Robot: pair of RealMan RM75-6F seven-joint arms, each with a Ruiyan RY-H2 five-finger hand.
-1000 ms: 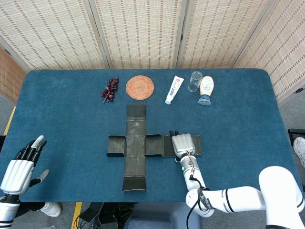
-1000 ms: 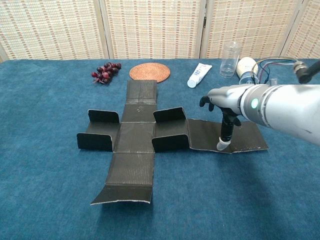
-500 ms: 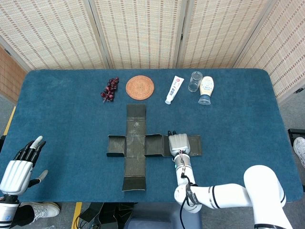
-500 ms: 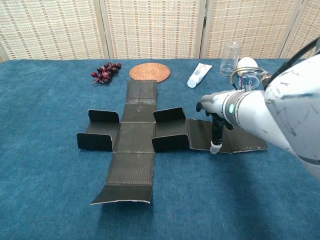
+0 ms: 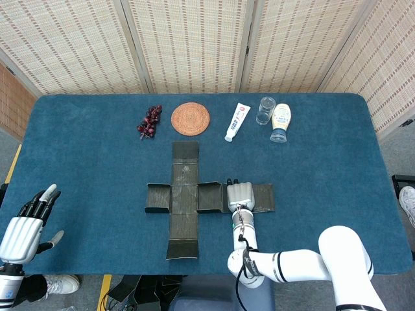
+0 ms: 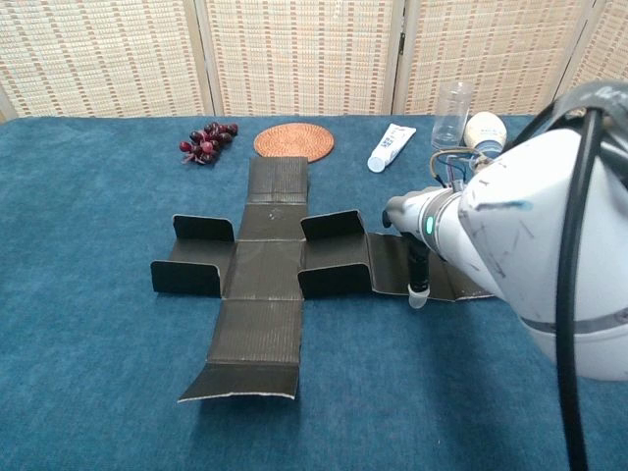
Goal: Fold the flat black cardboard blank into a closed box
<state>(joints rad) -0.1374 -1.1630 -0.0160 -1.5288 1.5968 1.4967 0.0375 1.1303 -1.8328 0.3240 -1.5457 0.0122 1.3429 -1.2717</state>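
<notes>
A flat black cardboard blank (image 5: 185, 199) lies in a cross shape near the middle of the blue tabletop (image 5: 337, 162), with short flaps standing up on its left and right arms. The right robot hand (image 5: 240, 196) lies palm down on the blank's right arm, just right of the upright flaps; in the chest view one dark finger (image 6: 418, 280) points down and its pale tip meets the panel's near edge. It presses on the card rather than gripping it, and I cannot tell how far the rest of its fingers are curled. The left robot hand (image 5: 27, 221) hangs at the tabletop's near left corner, well away from the blank, fingers extended and slightly apart, holding nothing.

Beyond the blank, along the far side, sit a bunch of dark grapes (image 5: 149, 121), a round woven coaster (image 5: 190, 118), a white tube (image 5: 237, 122), a clear glass (image 5: 265, 110) and a small cream-coloured bottle (image 5: 281, 121) lying on its side.
</notes>
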